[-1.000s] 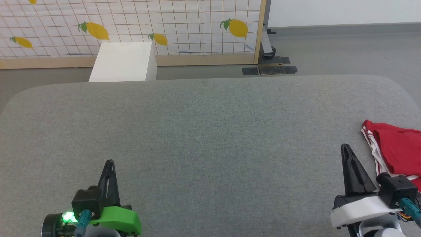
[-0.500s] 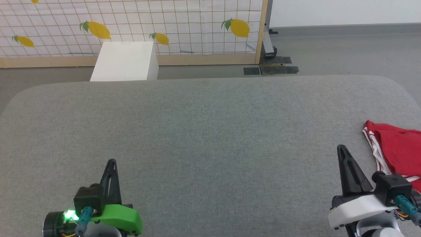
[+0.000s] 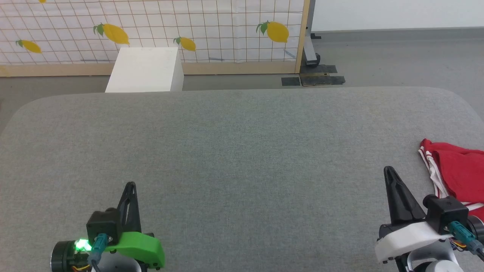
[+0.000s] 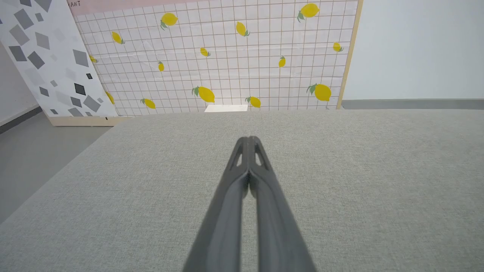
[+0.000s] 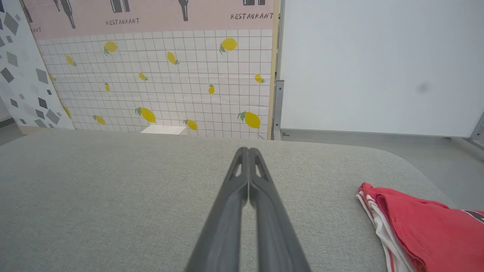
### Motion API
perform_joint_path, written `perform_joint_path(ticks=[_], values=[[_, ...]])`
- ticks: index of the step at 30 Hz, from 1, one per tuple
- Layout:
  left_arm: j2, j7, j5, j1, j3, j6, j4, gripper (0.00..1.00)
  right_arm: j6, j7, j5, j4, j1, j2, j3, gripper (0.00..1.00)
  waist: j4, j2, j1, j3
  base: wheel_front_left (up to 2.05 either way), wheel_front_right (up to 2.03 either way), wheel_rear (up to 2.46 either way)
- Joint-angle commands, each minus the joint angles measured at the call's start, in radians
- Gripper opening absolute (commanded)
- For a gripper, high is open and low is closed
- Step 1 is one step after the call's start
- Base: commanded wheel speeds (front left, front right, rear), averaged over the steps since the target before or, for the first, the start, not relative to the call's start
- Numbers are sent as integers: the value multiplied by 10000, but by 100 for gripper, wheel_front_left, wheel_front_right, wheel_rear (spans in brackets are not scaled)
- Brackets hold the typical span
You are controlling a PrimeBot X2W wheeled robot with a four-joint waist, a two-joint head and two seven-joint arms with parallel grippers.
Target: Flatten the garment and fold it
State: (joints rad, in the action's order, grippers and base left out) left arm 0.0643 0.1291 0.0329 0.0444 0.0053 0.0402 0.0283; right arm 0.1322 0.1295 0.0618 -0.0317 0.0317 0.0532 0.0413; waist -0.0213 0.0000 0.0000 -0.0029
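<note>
Lying bunched at the near right edge of a grey, cloth-covered worktop point(image 3: 242, 151), the garment point(image 3: 459, 173), a red shirt with red-and-white striped trim, runs out past the right side of the head view. The left tool point(image 3: 129, 186) points toward the far side from the near left of the worktop, its two dark fingers pressed together at the tips and gripping nothing. The right tool point(image 3: 388, 169), at the near right, is likewise closed tight and empty; it stands just left of the garment and apart from it. From the right wrist, the shirt shows a red layer folded over a white, striped edge, with a scrap of dark lettering point(image 5: 474, 215) at the frame's right border. The wide middle of the worktop lies between the two tools. Beyond the far edge stand a white box point(image 3: 145, 70) and a screen point(image 3: 211, 30) of gridded white panels printed with yellow lemons, set on a grey floor point(image 3: 397, 56).
</note>
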Motion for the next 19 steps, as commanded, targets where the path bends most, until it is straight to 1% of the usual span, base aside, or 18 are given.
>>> perform_joint_path(ticks=[1,19], values=[[-45,-53,-94,-177,-3,-66,-37,0,-8,-78,-83,71,-150,-16,-34,0,5,0,0,1,0,0,0],[-75,-445,-169,-262,-19,-172,-115,0,-10,-463,-252,149,-203,-20,-154,0,71,0,0,10,0,0,0]])
